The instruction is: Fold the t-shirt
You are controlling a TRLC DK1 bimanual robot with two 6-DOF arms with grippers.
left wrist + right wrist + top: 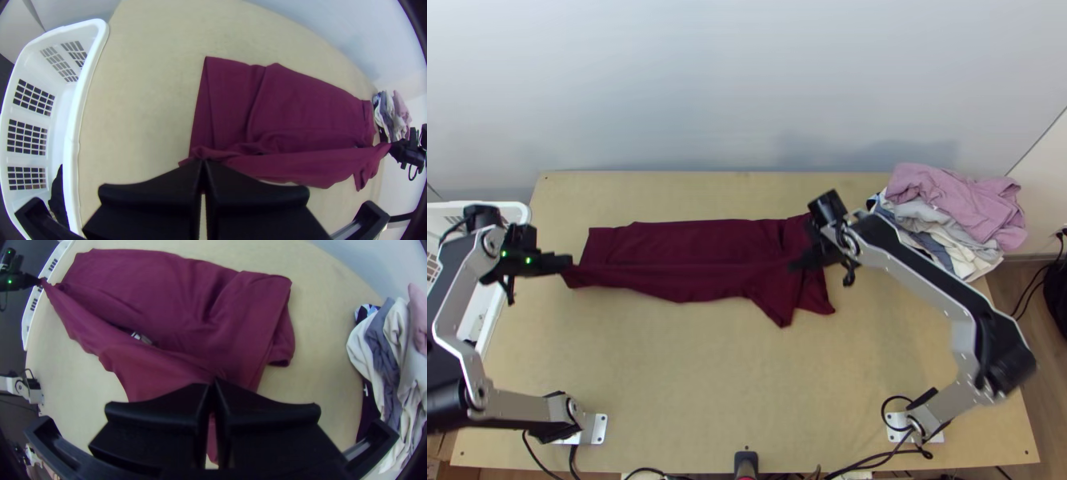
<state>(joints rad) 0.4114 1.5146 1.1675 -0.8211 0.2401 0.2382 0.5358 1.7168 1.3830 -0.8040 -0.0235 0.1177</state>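
Note:
The maroon t-shirt (691,244) lies lengthwise across the table, its near layer pulled taut between the two grippers. My left gripper (565,264) is shut on the shirt's near left corner; in the left wrist view the same gripper (202,164) pinches a bunched edge of the shirt (302,106). At the right end, my right gripper (801,262) holds the cloth, and a sleeve part hangs toward the near side. In the right wrist view, the right gripper (214,384) is shut on the raised layer of the shirt (155,298).
A white laundry basket (515,210) stands at the table's left edge. At the back right lies a pile of folded and loose clothes (955,212). Bare wood (691,376) spans the near side between the arm bases.

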